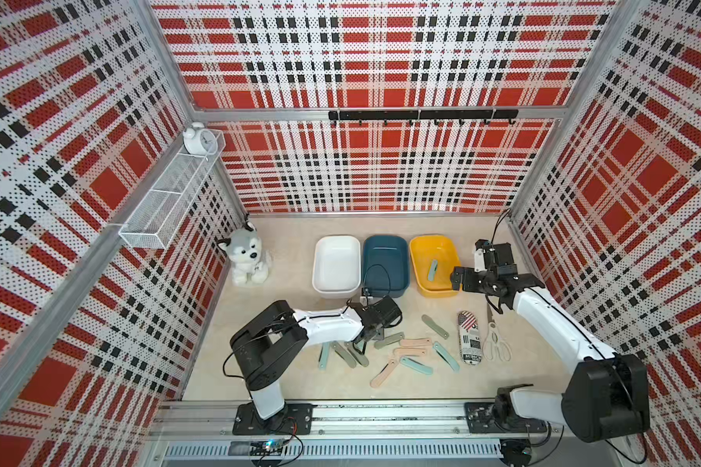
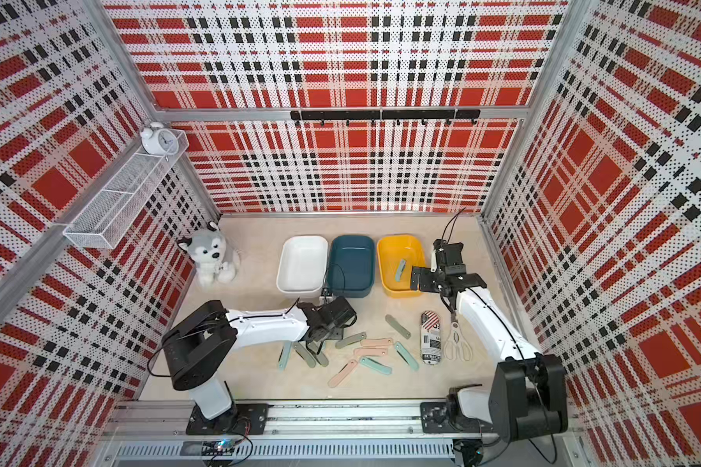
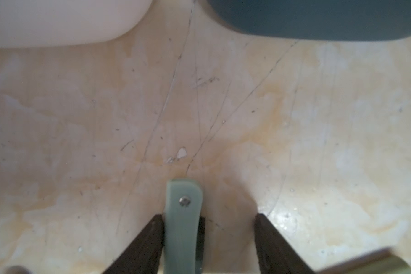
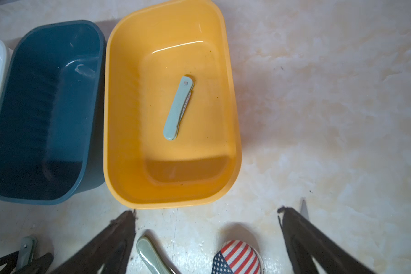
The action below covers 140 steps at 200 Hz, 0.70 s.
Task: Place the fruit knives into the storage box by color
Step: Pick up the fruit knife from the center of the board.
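Several fruit knives in pink (image 1: 411, 351), sage (image 1: 435, 326) and teal (image 1: 446, 356) lie scattered on the table's near half. My left gripper (image 1: 361, 343) (image 3: 208, 215) is down among them, open around a sage knife (image 3: 183, 227). The knife rests against one finger (image 3: 150, 237), with a gap to the other. Three storage boxes stand in a row behind: white (image 1: 336, 263), dark blue (image 1: 385, 258) and yellow (image 1: 442, 250). One pale green knife (image 1: 433, 270) (image 4: 178, 108) lies in the yellow box. My right gripper (image 1: 494, 285) (image 4: 207, 211) hangs open and empty beside that box.
A flag-printed pouch (image 1: 471, 337) (image 4: 237, 257) and metal scissors (image 1: 494, 339) lie right of the knives, under the right arm. A plush husky (image 1: 245, 256) sits at the back left. A wire basket (image 1: 167, 206) with a clock (image 1: 197, 139) hangs on the left wall.
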Tool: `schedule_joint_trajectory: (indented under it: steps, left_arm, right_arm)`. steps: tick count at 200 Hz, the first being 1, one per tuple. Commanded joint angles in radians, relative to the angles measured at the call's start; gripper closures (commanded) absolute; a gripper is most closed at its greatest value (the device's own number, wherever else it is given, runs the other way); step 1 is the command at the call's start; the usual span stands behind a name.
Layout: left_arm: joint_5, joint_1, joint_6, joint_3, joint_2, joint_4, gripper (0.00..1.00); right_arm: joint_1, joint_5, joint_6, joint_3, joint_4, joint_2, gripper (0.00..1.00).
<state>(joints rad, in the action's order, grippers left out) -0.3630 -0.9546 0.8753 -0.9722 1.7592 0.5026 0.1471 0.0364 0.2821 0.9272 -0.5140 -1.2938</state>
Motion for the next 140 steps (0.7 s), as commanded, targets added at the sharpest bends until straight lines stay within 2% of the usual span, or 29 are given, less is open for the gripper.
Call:
schedule_joint_trajectory:
  steps: [1, 96, 140]
  left_arm:
    - [0.016, 0.004, 0.009, -0.001, 0.019, 0.033, 0.42]
    - [0.028, -0.024, 0.018, 0.047, -0.061, 0.136, 0.4]
    - [0.034, -0.015, -0.001, 0.055, -0.037, 0.083, 0.47]
  right_arm:
    - [0.008, -0.006, 0.002, 0.004, 0.014, 0.025, 0.0]
    - [0.009, -0.02, -0.003, 0.055, 0.003, -0.006, 0.0]
    - [0.019, -0.018, 0.001, 0.073, 0.0, -0.019, 0.0]
